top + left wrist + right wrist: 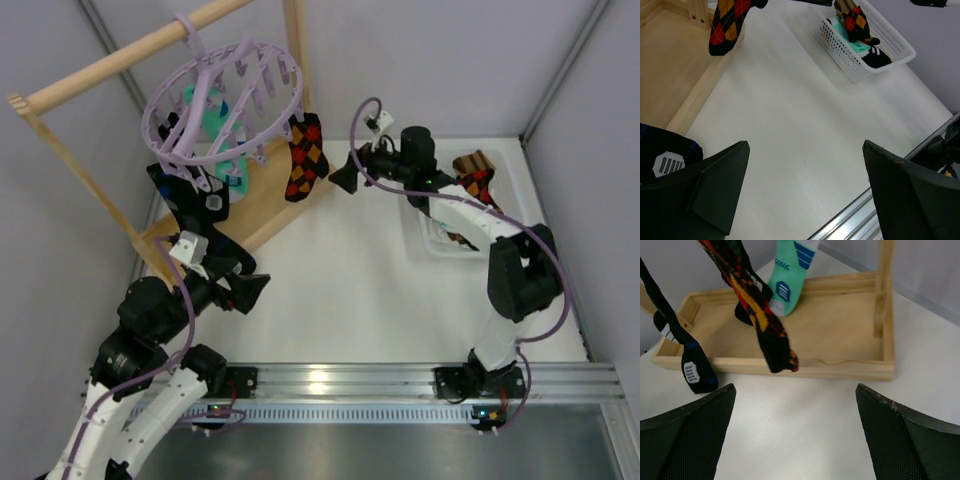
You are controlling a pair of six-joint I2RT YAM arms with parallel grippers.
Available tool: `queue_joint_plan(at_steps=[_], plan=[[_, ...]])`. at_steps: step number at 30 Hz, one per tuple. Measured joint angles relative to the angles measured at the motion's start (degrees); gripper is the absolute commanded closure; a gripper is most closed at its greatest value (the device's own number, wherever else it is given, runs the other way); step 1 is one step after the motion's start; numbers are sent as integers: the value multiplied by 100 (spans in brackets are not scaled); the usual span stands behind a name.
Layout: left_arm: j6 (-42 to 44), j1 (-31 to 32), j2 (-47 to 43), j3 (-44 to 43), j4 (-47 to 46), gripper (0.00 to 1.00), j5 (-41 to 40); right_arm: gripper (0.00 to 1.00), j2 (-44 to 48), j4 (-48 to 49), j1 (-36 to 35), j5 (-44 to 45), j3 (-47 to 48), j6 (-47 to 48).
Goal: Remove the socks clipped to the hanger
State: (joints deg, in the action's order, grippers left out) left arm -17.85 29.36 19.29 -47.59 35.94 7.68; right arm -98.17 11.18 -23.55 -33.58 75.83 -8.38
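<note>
The overhead view alone shows the lavender hanger (240,155). It is hooked on the rod of a wooden frame (120,60) in the upper left. An argyle sock (305,158), a teal sock (213,118) and a black sock (186,196) hang from its clips.

The left wrist view looks into the white basket (837,50) at its upper right. A second argyle sock (855,22), a mint sock (854,46) and a black striped sock (875,57) lie in it.

The right wrist view shows the frame's tray-like base (840,315) beneath the three hanging socks. The argyle one is turned edge-on near the centre.

The left gripper (805,192) has its jaws spread wide over bare table, with nothing between them. The black sock hangs close beside the finger at the lower left of that view. The right gripper (795,440) is also wide open and empty. It faces the hanging argyle sock without touching it.

The table (350,290) is white and matt, with an aluminium rail (340,380) along its near edge. Pale grey walls (450,60) stand around it.
</note>
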Motion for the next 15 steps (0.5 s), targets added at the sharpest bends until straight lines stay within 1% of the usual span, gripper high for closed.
queue_joint_plan(at_steps=[6, 12, 14, 15], plan=[[0, -2, 0, 48, 0, 2, 7, 0, -1126, 138, -531, 151, 1051, 116], [0, 0, 0, 57, -4, 2, 24, 1, -1810, 251, -577, 210, 1888, 142], [0, -2, 0, 63, -4, 2, 24, 9, -1989, 271, -562, 52, 2118, 157], [0, 0, 0, 68, -4, 2, 24, 17, -2052, 295, -557, -63, 2184, 157]])
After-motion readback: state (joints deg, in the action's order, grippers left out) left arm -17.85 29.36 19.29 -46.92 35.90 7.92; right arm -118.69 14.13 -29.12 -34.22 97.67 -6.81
